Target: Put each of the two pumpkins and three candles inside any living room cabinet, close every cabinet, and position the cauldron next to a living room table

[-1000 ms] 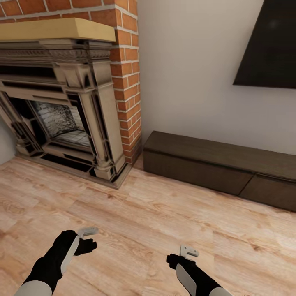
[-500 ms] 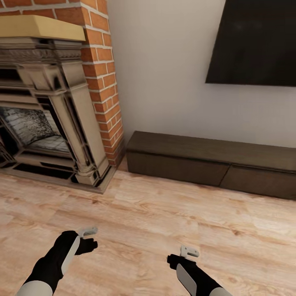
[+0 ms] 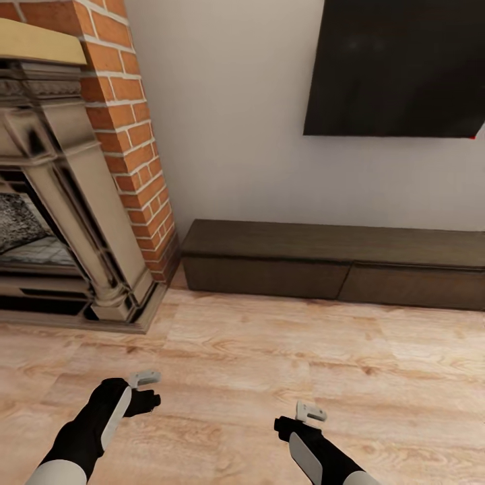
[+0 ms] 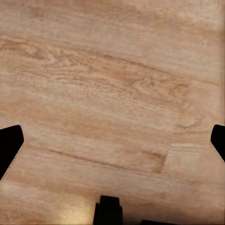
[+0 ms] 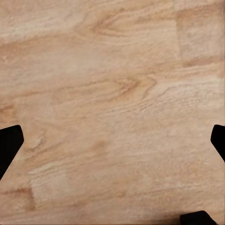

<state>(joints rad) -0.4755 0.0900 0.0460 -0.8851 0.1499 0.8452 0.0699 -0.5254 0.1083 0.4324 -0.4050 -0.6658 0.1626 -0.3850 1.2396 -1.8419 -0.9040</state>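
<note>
From the head view, the cabinet (image 3: 333,259) runs along the foot of the pale wall, a long, low, dark brown unit with its two drawer fronts flush and shut, a seam between them right of the middle. Its left end stands just beside the brick column (image 3: 128,141) of the fireplace (image 3: 60,222), whose carved stone surround and dark hearth sit at the left. Above the cabinet a black screen (image 3: 397,67) hangs on the wall. Pale wood floor (image 3: 269,350) lies between the cabinet and the robot, and both arms reach out low over it, well apart from the cabinet.

The left gripper (image 3: 143,391) and right gripper (image 3: 302,416) appear in the head view as black hands with pale grey plates, but there the finger gap is hard to judge. The wrist views settle it: in the left one, dark fingertips (image 4: 10,145) sit at opposite edges with bare floorboards (image 4: 112,103) between them, so the pincer is spread wide and holds nothing. The right wrist view gives the same, fingertips (image 5: 9,145) far apart over bare wood grain (image 5: 112,93).
</note>
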